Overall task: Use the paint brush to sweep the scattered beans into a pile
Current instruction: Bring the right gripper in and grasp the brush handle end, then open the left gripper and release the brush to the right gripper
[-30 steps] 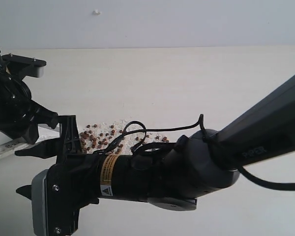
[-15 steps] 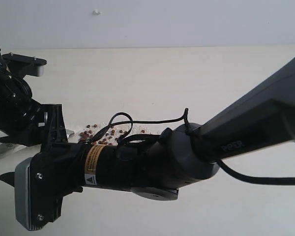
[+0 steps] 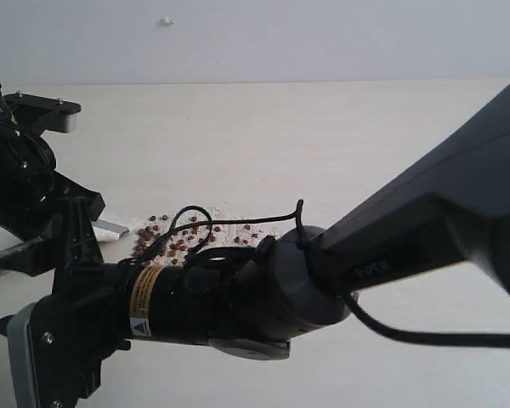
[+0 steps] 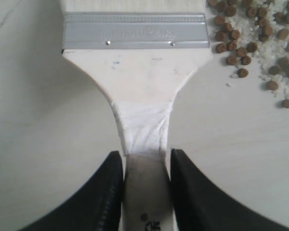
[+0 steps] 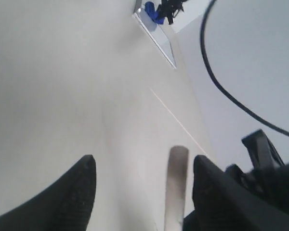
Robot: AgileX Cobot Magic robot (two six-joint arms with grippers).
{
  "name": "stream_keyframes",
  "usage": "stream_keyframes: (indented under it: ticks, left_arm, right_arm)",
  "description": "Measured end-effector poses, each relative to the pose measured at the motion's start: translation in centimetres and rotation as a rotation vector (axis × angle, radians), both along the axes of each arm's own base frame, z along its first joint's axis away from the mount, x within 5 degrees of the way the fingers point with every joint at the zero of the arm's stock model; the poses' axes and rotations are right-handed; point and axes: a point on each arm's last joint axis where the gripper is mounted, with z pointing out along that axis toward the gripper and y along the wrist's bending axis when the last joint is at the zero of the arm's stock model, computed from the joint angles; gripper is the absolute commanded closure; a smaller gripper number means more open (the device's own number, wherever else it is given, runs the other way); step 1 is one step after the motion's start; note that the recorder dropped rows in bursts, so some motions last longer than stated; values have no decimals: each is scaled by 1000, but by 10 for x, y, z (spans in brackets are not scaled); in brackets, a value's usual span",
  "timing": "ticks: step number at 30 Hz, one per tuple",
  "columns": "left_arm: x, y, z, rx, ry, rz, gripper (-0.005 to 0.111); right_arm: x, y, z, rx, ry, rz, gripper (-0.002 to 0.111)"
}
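The left end effector is pinching the paint brush by its pale wooden handle, one dark finger on each side, just behind a band of white wrapping. The brush lies flat and low over the tabletop. Its silver ferrule is toward the beans, and the bristles run out of the left wrist view.

The beans sit just beside one corner of the ferrule. They form a loose cluster of small reddish-brown rounds mixed with pale crumbs, with a few strays apart from the rest. In the exterior view the same cluster lies on the tabletop between the two arms, partly hidden behind the right arm and its black cable.

The right end effector is spread wide, its two dark fingers well apart with pale tabletop showing between them. A blurred grey bar also appears in that gap — I cannot tell what it is. The right arm reaches across the middle, low and close to the exterior camera.
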Motion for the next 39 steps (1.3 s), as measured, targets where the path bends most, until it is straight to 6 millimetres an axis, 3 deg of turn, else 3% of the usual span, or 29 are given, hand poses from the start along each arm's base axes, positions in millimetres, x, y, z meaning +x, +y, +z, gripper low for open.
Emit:
stream_keyframes:
  ticks: [5,23,25,35,39]
  left_arm:
    - [0,0,0,2,4,0,107]
    - [-1,0,1,6,14,1,107]
    - [-1,0,1,6,14,1,107]
    - [1,-1,1,-10,-4,6,107]
    - [2,-1,2,-14,-10,9,107]
  right_arm:
    - [-9,5,-3,-9,-45,-23,52]
    - [3,18,-1,3,-100,-79,53]
    - [3,18,-1,2,-102,-79,57]
    - [8,16,-1,-1,-104,-127,108]
    - [8,16,-2,-4,-101,-133,108]
